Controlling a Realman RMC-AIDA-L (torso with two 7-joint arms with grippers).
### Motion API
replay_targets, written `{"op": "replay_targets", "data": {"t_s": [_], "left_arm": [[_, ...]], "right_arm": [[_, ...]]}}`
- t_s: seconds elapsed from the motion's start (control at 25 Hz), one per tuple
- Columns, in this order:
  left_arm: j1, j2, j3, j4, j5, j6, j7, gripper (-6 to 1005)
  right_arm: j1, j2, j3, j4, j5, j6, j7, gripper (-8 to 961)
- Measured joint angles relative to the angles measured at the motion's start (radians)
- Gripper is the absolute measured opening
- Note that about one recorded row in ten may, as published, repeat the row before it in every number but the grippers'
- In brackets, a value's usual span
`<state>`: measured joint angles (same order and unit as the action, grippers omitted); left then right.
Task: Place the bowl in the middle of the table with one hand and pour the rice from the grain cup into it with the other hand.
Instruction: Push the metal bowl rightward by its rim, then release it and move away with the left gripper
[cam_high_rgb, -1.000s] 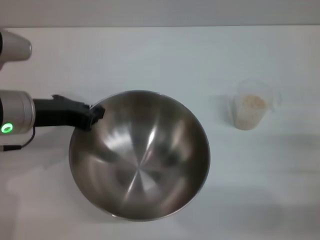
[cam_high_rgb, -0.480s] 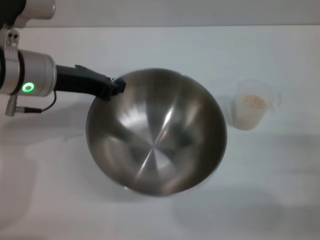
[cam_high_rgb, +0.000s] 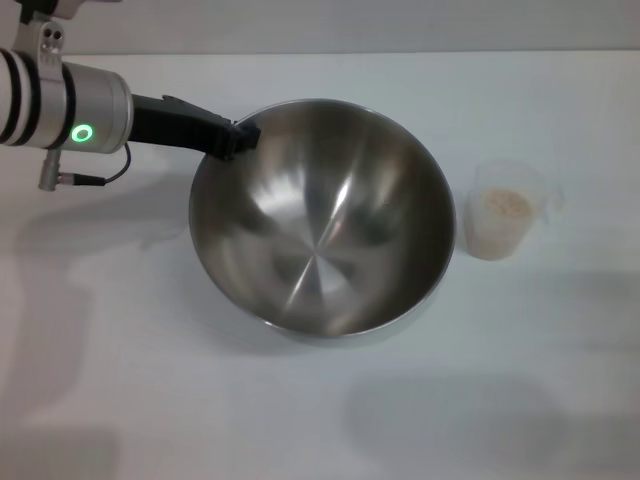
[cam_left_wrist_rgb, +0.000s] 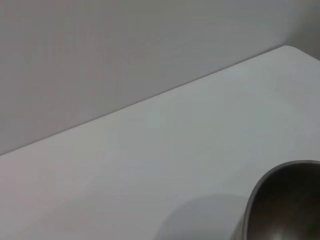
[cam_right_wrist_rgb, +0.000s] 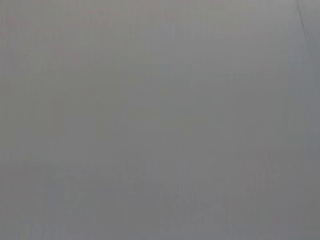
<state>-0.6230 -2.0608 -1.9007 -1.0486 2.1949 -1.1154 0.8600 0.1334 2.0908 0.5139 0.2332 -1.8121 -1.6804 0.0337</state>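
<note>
Your left gripper pinches the far-left rim of the stainless-steel mixing bowl, its black fingers closed on the metal edge, the arm reaching in from the table's left edge near the far-left corner. The bowl sits tilted, its mouth turned up and toward the near edge, the gripped rim riding higher than the opposite side; being round, it has no long axis to speak of. It lies around the middle of the white table, somewhat toward the far edge. Compared with a second ago, you have carried the bowl away from the near-left part of the table, toward the far edge and to the right, and your arm has swung farther out with it. The clear grain cup stands upright just beside the bowl's right rim, off-white rice inside it, unmoved over that second. Your left wrist view catches only a dark curve of the bowl's rim over the bare tabletop. Your right gripper appears in no view; its wrist camera shows plain grey.
</note>
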Motion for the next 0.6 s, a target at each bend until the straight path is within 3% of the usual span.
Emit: {"op": "replay_targets", "data": {"t_s": [0.2, 0.6], "left_arm": [[-0.028, 0.000, -0.004, 0.060, -0.004, 0.036, 0.017, 43], [-0.019, -0.003, -0.003, 0.076, -0.012, 0.064, 0.022, 43]], "right_arm": [[0.000, 0.000, -0.002, 0.000, -0.001, 0.000, 0.000, 842], [-0.002, 0.000, -0.014, 0.000, -0.002, 0.000, 0.000, 842]]}}
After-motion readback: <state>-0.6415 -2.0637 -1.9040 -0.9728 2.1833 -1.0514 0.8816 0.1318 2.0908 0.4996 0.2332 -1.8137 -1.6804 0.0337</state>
